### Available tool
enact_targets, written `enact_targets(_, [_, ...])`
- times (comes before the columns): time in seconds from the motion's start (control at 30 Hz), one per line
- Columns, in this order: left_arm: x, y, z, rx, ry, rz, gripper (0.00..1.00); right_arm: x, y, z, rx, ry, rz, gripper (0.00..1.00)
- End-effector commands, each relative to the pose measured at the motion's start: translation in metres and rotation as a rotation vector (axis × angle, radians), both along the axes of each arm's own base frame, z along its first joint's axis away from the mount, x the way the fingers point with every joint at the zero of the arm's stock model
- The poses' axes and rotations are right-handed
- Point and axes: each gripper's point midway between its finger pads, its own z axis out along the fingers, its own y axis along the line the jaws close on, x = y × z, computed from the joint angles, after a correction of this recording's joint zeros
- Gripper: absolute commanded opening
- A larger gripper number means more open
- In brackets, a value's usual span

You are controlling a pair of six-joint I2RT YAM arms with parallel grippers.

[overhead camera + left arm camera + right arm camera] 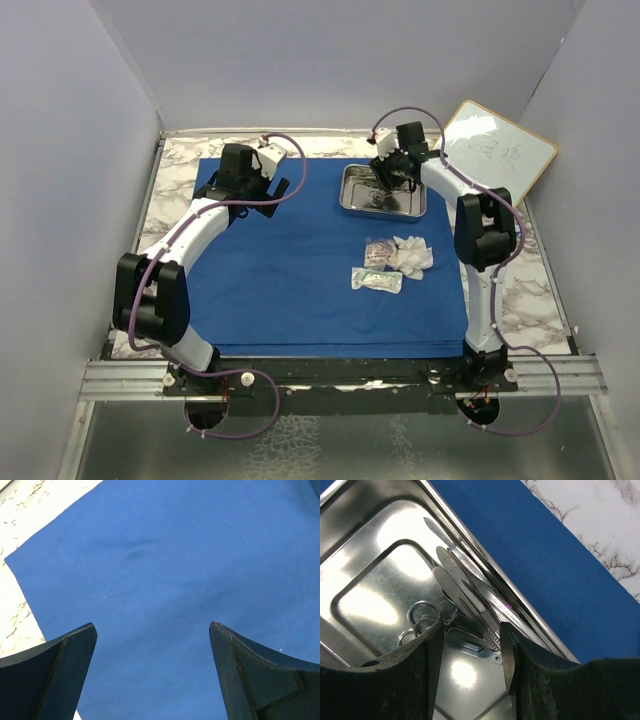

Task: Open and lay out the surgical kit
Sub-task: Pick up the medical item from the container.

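Note:
The royal-blue cloth (300,290) lies spread flat over the table. On its far right part stands the steel tray (345,205). My right gripper (385,180) reaches down into it. In the right wrist view the tray (370,605) holds tweezers (465,575) and scissors with ring handles (422,615). The right gripper (471,630) is open, its jaws half apart and straddling the near ends of these instruments. White gauze (412,255) and a clear packet (377,280) lie on the cloth in front of the tray. My left gripper (280,188) hovers wide open over the bare cloth (175,555) at the far left, holding nothing (152,630).
A wood-framed whiteboard (497,150) leans at the back right corner. The marble tabletop (530,290) shows around the cloth, and also at the left wrist view's left edge (20,510). Grey walls close in the left, back and right sides.

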Motion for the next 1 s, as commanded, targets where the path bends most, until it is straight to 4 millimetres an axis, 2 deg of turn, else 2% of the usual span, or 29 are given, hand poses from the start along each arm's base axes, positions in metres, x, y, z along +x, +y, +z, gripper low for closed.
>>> enact_targets(0.0, [0.000, -0.006, -0.001, -0.016, 0.005, -0.028, 0.99, 0.007, -0.005, -0.006, -0.009, 0.008, -0.008, 0.48])
enact_targets(0.23, [0.002, -0.008, -0.004, -0.022, 0.014, -0.030, 0.99, 0.012, -0.009, -0.024, -0.004, 0.042, -0.009, 0.45])
enact_targets(0.47, [0.004, -0.009, -0.007, -0.024, 0.029, -0.030, 0.99, 0.013, -0.009, -0.033, 0.019, 0.070, -0.001, 0.39])
enact_targets(0.7, [0.004, -0.010, -0.006, -0.027, 0.029, -0.030, 0.99, 0.007, -0.008, -0.037, 0.050, 0.109, 0.006, 0.25])
enact_targets(0.97, [0.002, -0.010, -0.002, -0.033, 0.019, -0.034, 0.99, 0.005, -0.003, -0.022, 0.080, 0.114, 0.020, 0.05])
